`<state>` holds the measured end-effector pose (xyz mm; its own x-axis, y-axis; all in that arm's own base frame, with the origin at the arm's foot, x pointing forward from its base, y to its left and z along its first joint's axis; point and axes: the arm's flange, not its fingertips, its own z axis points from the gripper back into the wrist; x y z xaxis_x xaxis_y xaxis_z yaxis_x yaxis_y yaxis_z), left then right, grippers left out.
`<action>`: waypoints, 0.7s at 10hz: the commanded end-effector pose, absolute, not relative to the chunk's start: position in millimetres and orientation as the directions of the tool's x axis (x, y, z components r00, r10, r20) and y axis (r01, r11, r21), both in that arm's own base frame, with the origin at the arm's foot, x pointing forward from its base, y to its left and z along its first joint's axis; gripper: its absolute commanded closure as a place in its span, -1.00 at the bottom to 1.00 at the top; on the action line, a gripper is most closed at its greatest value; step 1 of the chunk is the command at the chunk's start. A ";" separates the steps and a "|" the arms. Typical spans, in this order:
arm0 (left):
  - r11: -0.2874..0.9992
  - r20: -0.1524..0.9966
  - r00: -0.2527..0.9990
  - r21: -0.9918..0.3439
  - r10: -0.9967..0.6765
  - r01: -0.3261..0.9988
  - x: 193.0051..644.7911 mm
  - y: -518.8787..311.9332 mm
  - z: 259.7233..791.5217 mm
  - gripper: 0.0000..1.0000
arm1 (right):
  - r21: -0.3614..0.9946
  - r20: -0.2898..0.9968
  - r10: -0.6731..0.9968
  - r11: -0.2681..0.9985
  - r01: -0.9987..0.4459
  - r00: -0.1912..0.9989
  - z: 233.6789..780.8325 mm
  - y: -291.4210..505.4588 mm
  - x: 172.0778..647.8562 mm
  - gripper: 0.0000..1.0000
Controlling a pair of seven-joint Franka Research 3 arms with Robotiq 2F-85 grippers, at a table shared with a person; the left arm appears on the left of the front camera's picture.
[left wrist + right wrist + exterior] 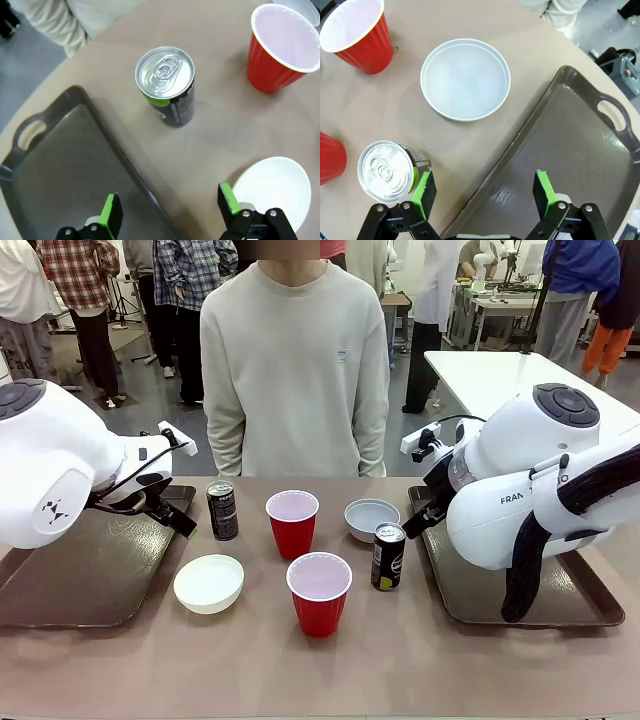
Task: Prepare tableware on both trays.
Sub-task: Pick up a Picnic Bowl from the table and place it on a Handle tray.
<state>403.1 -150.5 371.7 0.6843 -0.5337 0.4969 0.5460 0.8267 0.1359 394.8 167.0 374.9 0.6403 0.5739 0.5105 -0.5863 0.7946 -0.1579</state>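
The left gripper point(169, 205) is hovering with its jaws spread wide, pinching nothing. One green-padded finger is hanging over the left tray point(80, 585). The other is hanging over the table point(420, 660), just beside the cream-white bowl point(209, 583). The tray's raised rim is running between the two fingers.

The right gripper point(484, 192) is also hovering with its jaws spread wide, gripping nothing. One finger is sitting just beside the top of the right can point(388, 556). The other is hanging over the right tray point(462, 592).

All six pieces of tableware are standing upright on the table between the two trays:
- The left can point(222, 510) is standing near the far inner corner of the left tray.
- The far red cup point(292, 523) is standing at the middle, with the near red cup point(319, 593) in front of it.
- The cream-white bowl is resting to the left of the near red cup, near the left tray's rim.
- The grey-blue bowl point(371, 519) is resting to the right of the far red cup.
- The right can is standing in front of the grey-blue bowl, close to the right tray's inner rim.

A person point(295, 370) in a pale sweatshirt is standing at the far edge of the table, arms down.
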 end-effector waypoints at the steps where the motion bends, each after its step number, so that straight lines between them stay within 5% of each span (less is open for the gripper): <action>1: 0.827 0.497 0.684 0.136 -0.533 0.546 403.2 -150.2 371.7 -1.00 | -0.158 0.510 0.574 0.795 -0.586 0.641 374.7 167.0 394.8 -1.00; 5: 0.796 0.557 0.625 0.115 -0.547 0.595 377.2 -142.5 418.1 -1.00 | -0.145 0.501 0.575 0.792 -0.592 0.647 406.1 163.0 369.9 -1.00; 7: 0.770 0.531 0.616 0.115 -0.582 0.628 340.2 -114.3 458.0 -1.00 | -0.153 0.348 0.574 0.815 -0.559 0.741 428.2 126.1 319.2 -1.00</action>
